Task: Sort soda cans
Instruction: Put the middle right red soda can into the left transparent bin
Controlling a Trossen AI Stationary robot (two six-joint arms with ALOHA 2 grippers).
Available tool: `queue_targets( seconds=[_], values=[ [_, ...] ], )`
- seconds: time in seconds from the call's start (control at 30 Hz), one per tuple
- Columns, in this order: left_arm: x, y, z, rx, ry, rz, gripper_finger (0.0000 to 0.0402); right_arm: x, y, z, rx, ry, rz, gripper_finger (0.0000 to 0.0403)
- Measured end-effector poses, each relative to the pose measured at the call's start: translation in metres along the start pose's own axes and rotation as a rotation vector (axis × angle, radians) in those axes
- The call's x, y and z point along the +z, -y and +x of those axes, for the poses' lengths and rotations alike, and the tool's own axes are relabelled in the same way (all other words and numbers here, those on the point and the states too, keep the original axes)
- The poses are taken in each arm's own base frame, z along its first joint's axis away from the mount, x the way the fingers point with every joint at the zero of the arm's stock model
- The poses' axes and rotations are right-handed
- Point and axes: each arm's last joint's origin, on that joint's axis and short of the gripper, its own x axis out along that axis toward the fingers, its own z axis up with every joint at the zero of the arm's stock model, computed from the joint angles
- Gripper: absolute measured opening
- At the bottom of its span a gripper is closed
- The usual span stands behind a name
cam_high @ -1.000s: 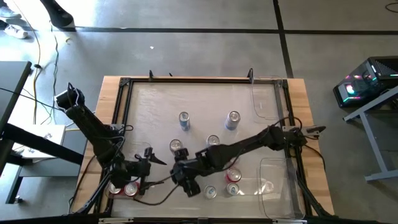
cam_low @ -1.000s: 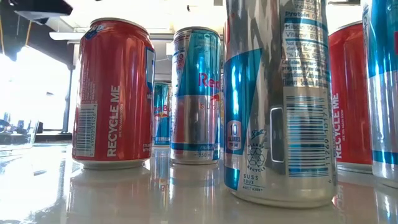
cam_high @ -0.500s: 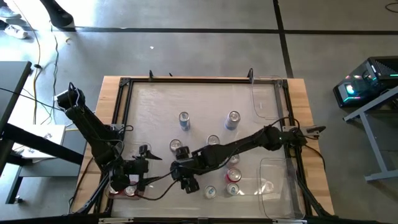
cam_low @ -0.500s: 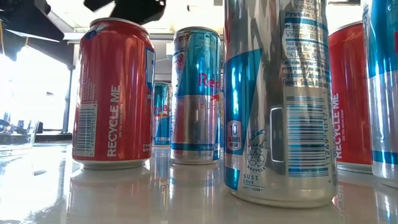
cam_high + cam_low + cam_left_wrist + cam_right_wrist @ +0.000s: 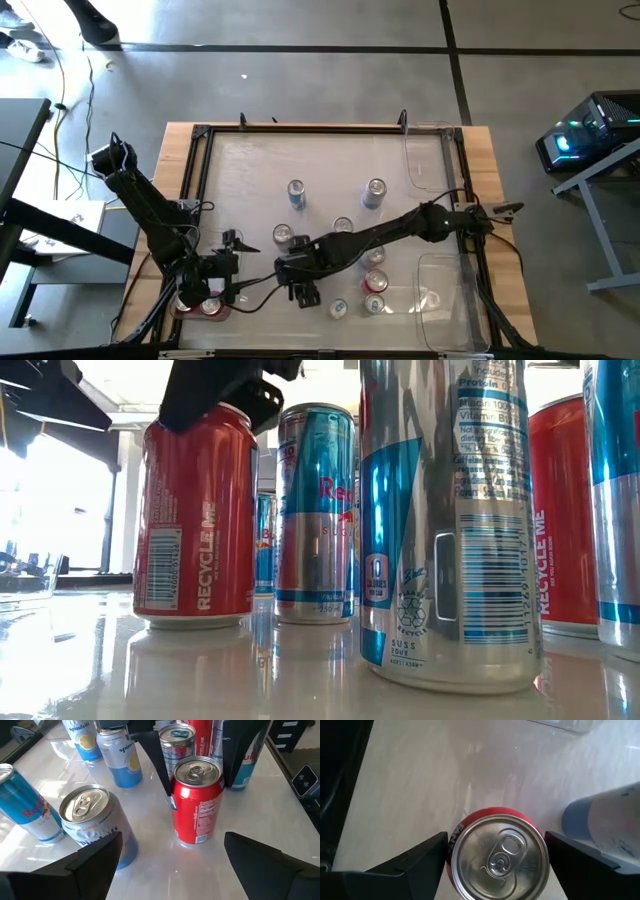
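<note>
A red soda can (image 5: 497,852) stands upright on the white table between the open fingers of my right gripper (image 5: 300,287). The gripper comes down from above, its fingers on either side of the can's top (image 5: 196,770). My left gripper (image 5: 228,267) hovers open to the left of that can, pointing at it, with nothing between its fingers (image 5: 95,860). Several more cans stand upright: silver-blue ones (image 5: 296,192) (image 5: 374,190) at mid-table, others (image 5: 342,228) (image 5: 283,235) beside the right arm, and some (image 5: 338,308) (image 5: 375,303) near the front edge. My right gripper reaches down over the red can from above, slanting. One finger (image 5: 161,767) lies against the upper side wall (image 5: 175,795) just under the rim; the other finger (image 5: 242,755) stands a little apart. The can stays upright with its base on the table.
Two red cans (image 5: 200,305) stand at the near left by the left arm. Clear plastic bins (image 5: 440,290) (image 5: 425,160) lie along the right side. A silver-blue can (image 5: 92,820) stands close by my left gripper. A dark frame (image 5: 205,135) edges the table.
My right gripper has come down over the red can until its fingers straddle the can's top. The can has slid slightly toward the table's right and turned a little about its own axis, still upright. My left gripper has swung slightly toward the table's far side.
</note>
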Motion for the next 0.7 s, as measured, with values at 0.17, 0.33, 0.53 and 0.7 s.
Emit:
queue_targets(
  seconds=[0.17, 0.33, 0.53, 0.7],
  values=[
    [-0.002, -0.002, -0.002, 0.018, -0.003, 0.058, 0.0344, 0.0, 0.001, 0.0, -0.038, 0.009, 0.122, 0.0275],
    [0.002, -0.009, -0.005, 0.106, 0.058, 0.055, 0.0344, 0.003, -0.002, 0.0, -0.081, 0.055, 0.268, 0.0255],
    [0.007, -0.013, -0.01, 0.123, 0.095, 0.035, 0.0344, 0.011, -0.006, 0.002, -0.166, 0.193, 0.47, 0.0255],
    [0.008, -0.015, -0.012, 0.122, 0.099, 0.046, 0.0344, 0.012, -0.003, 0.002, -0.246, 0.249, 0.598, 0.0255]
  ],
)
